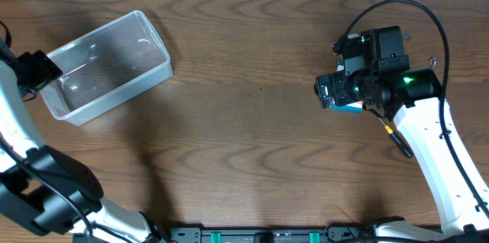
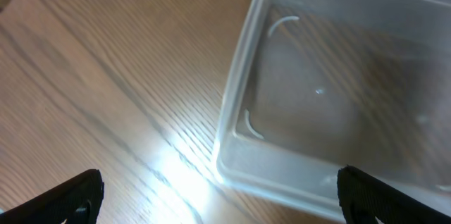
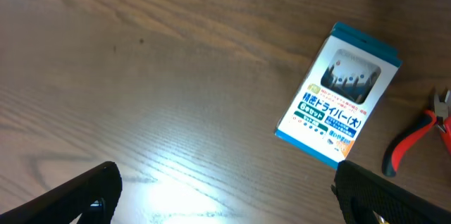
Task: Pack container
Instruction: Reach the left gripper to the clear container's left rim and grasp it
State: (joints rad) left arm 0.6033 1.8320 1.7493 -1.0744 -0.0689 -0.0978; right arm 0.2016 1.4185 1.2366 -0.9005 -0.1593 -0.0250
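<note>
The clear plastic container (image 1: 107, 66) sits empty at the far left of the table; it also shows in the left wrist view (image 2: 331, 97). My left gripper (image 2: 218, 196) is open and empty, hovering by the container's left end (image 1: 34, 71). My right gripper (image 3: 225, 192) is open and empty above the table at the right (image 1: 336, 90). A small blue-and-white box (image 3: 338, 94) lies on the table just ahead of it; in the overhead view only its edge (image 1: 350, 108) shows under the wrist.
Red-handled pliers (image 3: 416, 136) lie right of the box. A dark tool handle (image 1: 399, 140) pokes out beside the right arm. The wooden table (image 1: 252, 121) spans the space between container and right arm.
</note>
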